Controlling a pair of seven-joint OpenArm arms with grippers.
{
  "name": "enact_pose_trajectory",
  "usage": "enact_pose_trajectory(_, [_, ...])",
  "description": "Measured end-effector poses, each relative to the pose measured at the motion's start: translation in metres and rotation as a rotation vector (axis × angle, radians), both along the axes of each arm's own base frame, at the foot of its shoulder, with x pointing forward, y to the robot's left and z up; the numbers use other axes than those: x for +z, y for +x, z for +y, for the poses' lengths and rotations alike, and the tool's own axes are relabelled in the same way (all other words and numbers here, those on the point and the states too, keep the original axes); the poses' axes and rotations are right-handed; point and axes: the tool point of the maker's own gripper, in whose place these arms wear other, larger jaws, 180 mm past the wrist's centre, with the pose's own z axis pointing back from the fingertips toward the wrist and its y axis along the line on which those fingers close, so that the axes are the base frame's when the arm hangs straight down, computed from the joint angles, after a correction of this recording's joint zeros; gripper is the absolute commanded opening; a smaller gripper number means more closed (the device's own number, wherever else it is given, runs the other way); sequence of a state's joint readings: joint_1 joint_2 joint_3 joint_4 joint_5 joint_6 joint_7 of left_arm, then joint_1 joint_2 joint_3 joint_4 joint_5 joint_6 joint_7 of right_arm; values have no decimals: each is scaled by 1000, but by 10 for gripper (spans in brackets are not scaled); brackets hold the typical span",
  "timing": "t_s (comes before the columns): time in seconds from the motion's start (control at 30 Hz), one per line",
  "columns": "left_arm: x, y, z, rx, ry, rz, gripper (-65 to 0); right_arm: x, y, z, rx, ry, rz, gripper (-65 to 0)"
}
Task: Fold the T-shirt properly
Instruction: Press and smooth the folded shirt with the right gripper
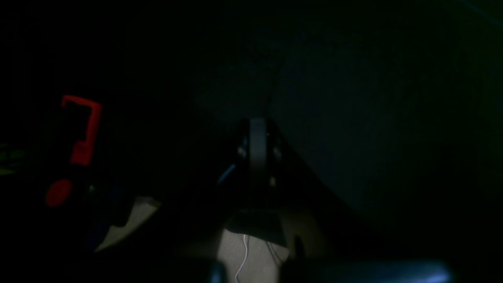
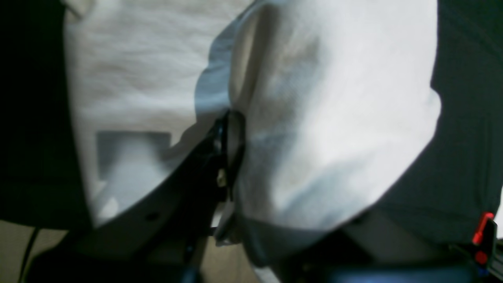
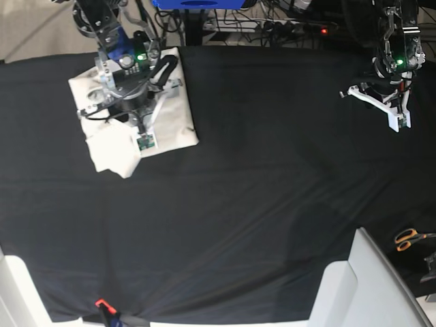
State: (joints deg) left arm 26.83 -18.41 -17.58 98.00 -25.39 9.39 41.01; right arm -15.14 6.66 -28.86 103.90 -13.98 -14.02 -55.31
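Cotton, cream and wrinkled: the T-shirt (image 3: 158, 116) lies folded into a compact pad on the black tablecloth (image 3: 259, 191), toward ten o'clock in the base view, with a loose lobe of fabric sticking out at its seven o'clock corner. The right arm stands over the pad, its right gripper (image 3: 139, 129) raised above the cloth just beside that lobe. In the right wrist view the fabric (image 2: 322, 118) bulges up against the dark fingers (image 2: 220, 145); a fold sits at the tips, but the blur hides whether the jaws pinch it or only press beside it, though they are slightly apart. The left gripper (image 3: 402, 112) hangs well apart from the shirt, toward two o'clock over bare cloth, jaws closed with nothing between them; its own wrist view is nearly black. Orange-handled scissors (image 3: 409, 238) lie at four o'clock, beside a pale rigid panel (image 3: 361, 286).
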Motion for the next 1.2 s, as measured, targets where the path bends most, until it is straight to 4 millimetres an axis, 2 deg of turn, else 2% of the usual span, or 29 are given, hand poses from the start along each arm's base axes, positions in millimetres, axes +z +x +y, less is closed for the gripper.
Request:
enact_pose_trajectory(0.07, [-6,-4,3,11,0,17,-650,1,2,11,65,14,-11,-399])
enact_pose_trajectory(0.17, [-19,-11,8,35,-9,57,-650,5,8,23,93,43,-32,-320])
enact_pose_trajectory(0.23, [-25,-13,12,47,-10,71,-650,5,7,31,107,59,-25,-299])
enact_pose_trajectory(0.43, [-25,-13,12,47,-10,70,-650,4,2,48,233,64,7,-300])
enact_pose_trajectory(0.5, [-24,-10,12,48,-11,64,-650,11,3,44,234,62,-10,-300])
enact_pose_trajectory(0.63, [-21,-3,12,47,-9,49,-650,61,24,21,241,29,-179,-302])
enact_pose_trajectory(0.7, [-21,-4,11,48,-11,50,-650,59,30,0,178,14,-176,-305])
enact_pose_trajectory(0.77, [-22,-6,12,48,-11,57,-650,45,29,-27,105,-21,-131,-366])
enact_pose_trajectory(0.87, [-21,-5,12,48,-9,53,-650,32,22,-52,49,-62,-85,-603])
enact_pose_trajectory(0.9, [-21,-4,11,47,-12,50,-650,29,18,-52,47,-65,-74,-650])
enact_pose_trajectory(1.0, [-21,-2,12,48,-10,48,-650,20,3,-46,53,-41,-36,-615])
enact_pose_trajectory(1.07, [-18,3,13,55,-8,37,-650,14,-8,-40,47,-23,-5,-633])
enact_pose_trajectory(1.2, [-15,10,11,44,-12,18,-650,7,-18,-22,159,-2,40,-650])
